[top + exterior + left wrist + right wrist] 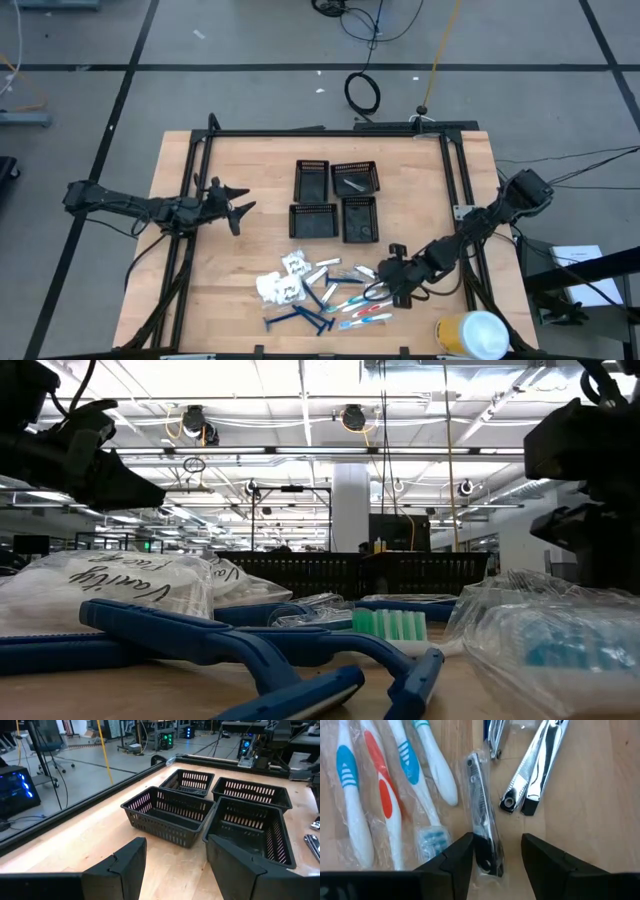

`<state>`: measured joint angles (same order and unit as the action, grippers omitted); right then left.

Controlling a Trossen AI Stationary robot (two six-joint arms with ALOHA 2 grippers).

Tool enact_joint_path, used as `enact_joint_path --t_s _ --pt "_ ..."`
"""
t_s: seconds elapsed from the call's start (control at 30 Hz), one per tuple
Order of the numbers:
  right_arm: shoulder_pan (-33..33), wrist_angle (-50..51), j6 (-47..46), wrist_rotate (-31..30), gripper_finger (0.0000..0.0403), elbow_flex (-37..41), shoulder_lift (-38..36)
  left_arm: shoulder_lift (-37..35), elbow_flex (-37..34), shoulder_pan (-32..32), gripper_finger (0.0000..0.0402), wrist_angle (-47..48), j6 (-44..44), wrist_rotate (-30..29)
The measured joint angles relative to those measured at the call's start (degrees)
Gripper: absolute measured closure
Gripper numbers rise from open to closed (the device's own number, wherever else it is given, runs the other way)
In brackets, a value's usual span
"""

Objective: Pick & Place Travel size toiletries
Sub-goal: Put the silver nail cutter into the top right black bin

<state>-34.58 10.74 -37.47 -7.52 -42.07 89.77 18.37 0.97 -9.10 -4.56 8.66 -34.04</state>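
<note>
Right fingers (pixel 496 854) stand narrowly parted astride a wrapped nail clipper (pixel 481 817) lying on the bench (pixel 600 795), not yet clamped; its long axis runs straight ahead between them. Toothbrushes (pixel 395 785) lie just beside. Left fingers (pixel 175 865), wide and empty, wait well apart near the trays (pixel 170 812).

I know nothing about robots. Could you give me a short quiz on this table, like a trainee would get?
1. True or false: the left gripper is holding a razor.
2. What lies between the fingers of the right gripper?
A. a wrapped nail clipper
B. a toothbrush
C. a blue razor
3. How many black mesh trays stand on the table?

Key:
1. False. It hovers open and empty, off to the side of the trays.
2. A. The fingers straddle it and have not closed on it.
3. Four.
</note>
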Motion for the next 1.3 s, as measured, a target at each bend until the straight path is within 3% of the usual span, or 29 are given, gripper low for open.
enact_joint_path --t_s 0.2,0.47,0.83,1.3 --pt "0.0 -0.1 0.4 -0.8 0.0271 1.0 -0.1 0.0 0.0 0.0 0.0192 0.0 0.0 0.0" --pt "0.1 0.2 -0.9 -0.4 0.0361 1.1 -0.8 0.0 0.0 0.0 0.0192 0.0 0.1 0.0" --pt "0.1 -0.1 -2.4 -0.3 0.0358 1.3 -8.4 0.0 0.0 0.0 0.0192 0.0 0.1 0.0" --pt "2.6 -10.3 8.1 -13.5 0.0359 1.2 -14.0 0.0 0.0 0.0 0.0192 0.0 0.1 0.0"
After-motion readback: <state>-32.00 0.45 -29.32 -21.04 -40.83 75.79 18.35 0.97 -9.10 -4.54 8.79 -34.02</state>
